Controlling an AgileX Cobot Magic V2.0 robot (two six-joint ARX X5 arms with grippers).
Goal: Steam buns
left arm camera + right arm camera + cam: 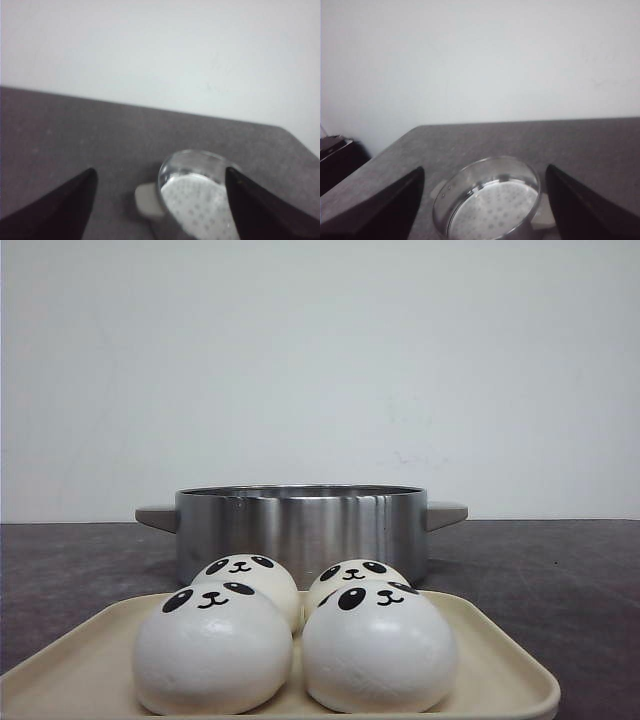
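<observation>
Four white panda-face buns sit on a beige tray at the front: front left, front right, back left, back right. Behind them stands a steel steamer pot with grey side handles. Its perforated floor is empty in the left wrist view and the right wrist view. My left gripper and right gripper are both open and empty, above the table, looking down at the pot. Neither gripper shows in the front view. The buns are out of both wrist views.
The dark grey table runs back to a white wall. Its left edge drops off in the right wrist view, with a dark object beyond it. The tray's front edge sits at the bottom of the front view.
</observation>
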